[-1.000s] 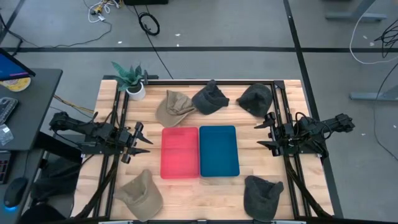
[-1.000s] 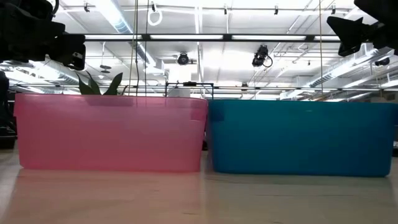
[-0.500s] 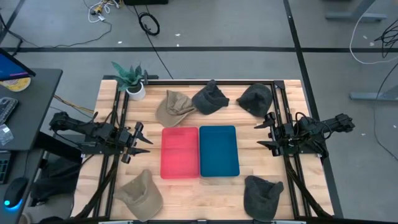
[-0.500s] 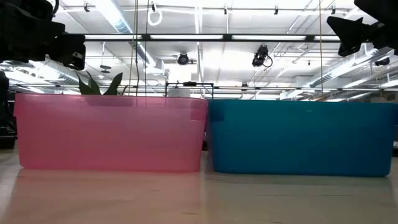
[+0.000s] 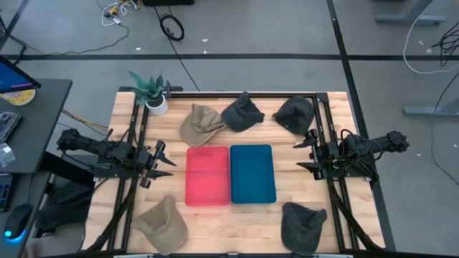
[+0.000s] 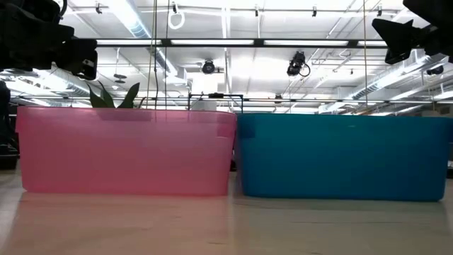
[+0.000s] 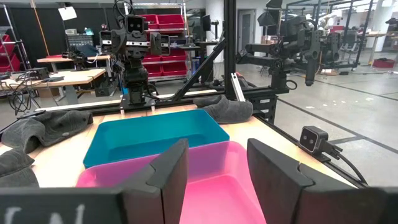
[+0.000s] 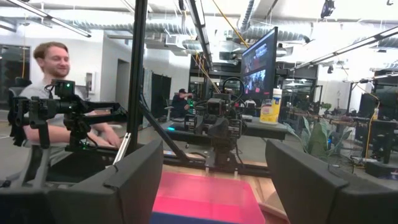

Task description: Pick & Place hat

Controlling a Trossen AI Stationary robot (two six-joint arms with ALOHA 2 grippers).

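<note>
Five hats lie flat on the wooden table in the high view: a tan hat (image 5: 200, 123), a dark grey hat (image 5: 242, 112) and another dark hat (image 5: 294, 113) along the far side, a tan hat (image 5: 162, 223) and a dark hat (image 5: 303, 224) at the near edge. A pink bin (image 5: 207, 175) and a blue bin (image 5: 252, 173) stand side by side at the middle. My left gripper (image 5: 163, 163) hovers open left of the pink bin. My right gripper (image 5: 301, 156) hovers open right of the blue bin. Both hold nothing.
A potted plant (image 5: 152, 91) stands at the table's far left corner. Black frame rails (image 5: 322, 115) run along the table's left, right and far sides. A person sits beyond the table in the right wrist view (image 8: 53, 93). Bare wood lies between the bins and each arm.
</note>
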